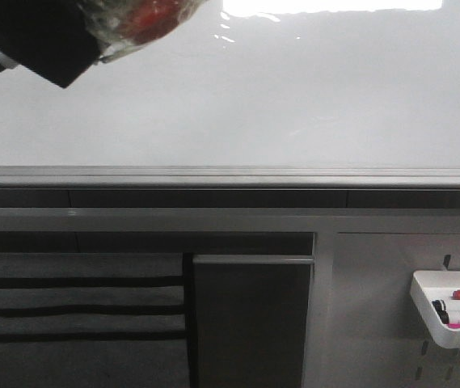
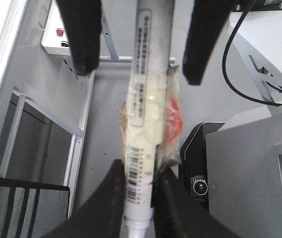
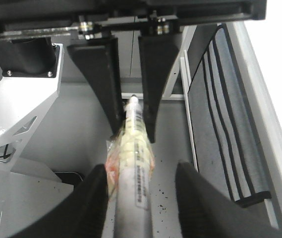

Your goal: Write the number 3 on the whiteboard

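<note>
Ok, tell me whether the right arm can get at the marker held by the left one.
Probably yes: the right gripper has its jaws open either side of the marker, clamped in the left gripper, nothing between.

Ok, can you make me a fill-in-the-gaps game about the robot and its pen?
1. The whiteboard has ___ written on it.
2. The left gripper has its jaws ___ on the marker.
3. The right gripper has its jaws ___ around the same marker, not squeezing it.
4. In the front view, the white tray sits at the lower ___ corner.

Missing words: nothing; shut; open; right.
</note>
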Robot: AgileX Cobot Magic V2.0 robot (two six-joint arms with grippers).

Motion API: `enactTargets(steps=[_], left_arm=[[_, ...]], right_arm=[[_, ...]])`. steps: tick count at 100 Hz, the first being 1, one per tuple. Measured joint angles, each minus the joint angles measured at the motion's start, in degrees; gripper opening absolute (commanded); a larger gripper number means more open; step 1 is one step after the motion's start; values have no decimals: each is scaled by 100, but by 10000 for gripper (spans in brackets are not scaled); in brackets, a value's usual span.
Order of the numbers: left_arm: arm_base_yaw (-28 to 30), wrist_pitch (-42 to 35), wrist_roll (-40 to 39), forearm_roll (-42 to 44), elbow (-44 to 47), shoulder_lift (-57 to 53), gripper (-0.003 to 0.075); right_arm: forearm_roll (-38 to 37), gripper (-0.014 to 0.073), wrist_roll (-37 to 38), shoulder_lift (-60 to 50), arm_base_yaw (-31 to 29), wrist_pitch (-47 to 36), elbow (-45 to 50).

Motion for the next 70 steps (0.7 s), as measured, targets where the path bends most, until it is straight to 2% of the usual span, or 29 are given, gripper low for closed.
enactTargets(steps=[13,33,57,62,70], left_arm=[[0,0,0,0,0,0,-20],[0,0,0,0,0,0,-20],[0,13,0,0,0,0,-16],[0,13,0,0,0,0,15],[0,13,0,0,0,0,134]], right_arm=[[0,231,0,59,0,0,0],[11,90,0,66,0,110,0],[11,17,0,73,0,164,-4],[11,9,0,73,0,164,-13],[11,5,0,73,0,164,-13]])
